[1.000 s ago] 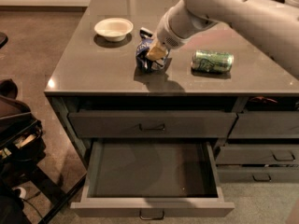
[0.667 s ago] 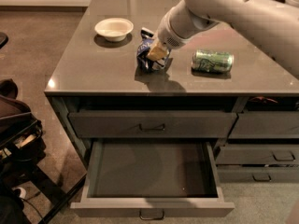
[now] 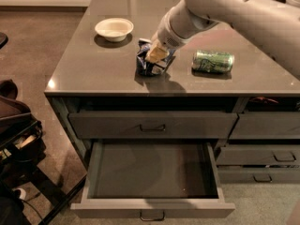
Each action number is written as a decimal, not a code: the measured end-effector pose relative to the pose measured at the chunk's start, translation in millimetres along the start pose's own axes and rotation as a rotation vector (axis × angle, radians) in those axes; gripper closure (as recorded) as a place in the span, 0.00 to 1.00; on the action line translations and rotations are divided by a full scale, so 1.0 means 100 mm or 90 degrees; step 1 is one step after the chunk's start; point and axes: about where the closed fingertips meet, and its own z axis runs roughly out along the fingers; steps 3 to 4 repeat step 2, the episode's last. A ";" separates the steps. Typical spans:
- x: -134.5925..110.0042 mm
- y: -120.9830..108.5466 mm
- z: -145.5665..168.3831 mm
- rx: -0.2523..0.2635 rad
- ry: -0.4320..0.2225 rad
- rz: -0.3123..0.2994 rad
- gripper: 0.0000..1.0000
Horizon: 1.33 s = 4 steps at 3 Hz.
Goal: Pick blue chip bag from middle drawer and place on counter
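Note:
The blue chip bag (image 3: 144, 65) stands crumpled on the counter (image 3: 93, 64), near its middle. My gripper (image 3: 159, 58) comes down from the upper right and is open at the bag's top right part, with the bag's bottom resting on the counter. The middle drawer (image 3: 152, 172) is pulled fully open below the counter's front edge, and its dark interior is empty. The arm hides the far right part of the bag.
A green soda can (image 3: 213, 61) lies on its side to the right of the bag. A white bowl (image 3: 114, 29) sits at the back left of the counter. The top drawer (image 3: 152, 124) is closed. A dark bag and stand (image 3: 18, 139) are on the floor at left.

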 end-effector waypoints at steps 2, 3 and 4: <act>0.00 0.00 0.00 0.000 0.000 0.000 0.00; 0.00 0.00 0.00 0.000 0.000 0.000 0.00; 0.00 0.00 0.00 0.000 0.000 0.000 0.00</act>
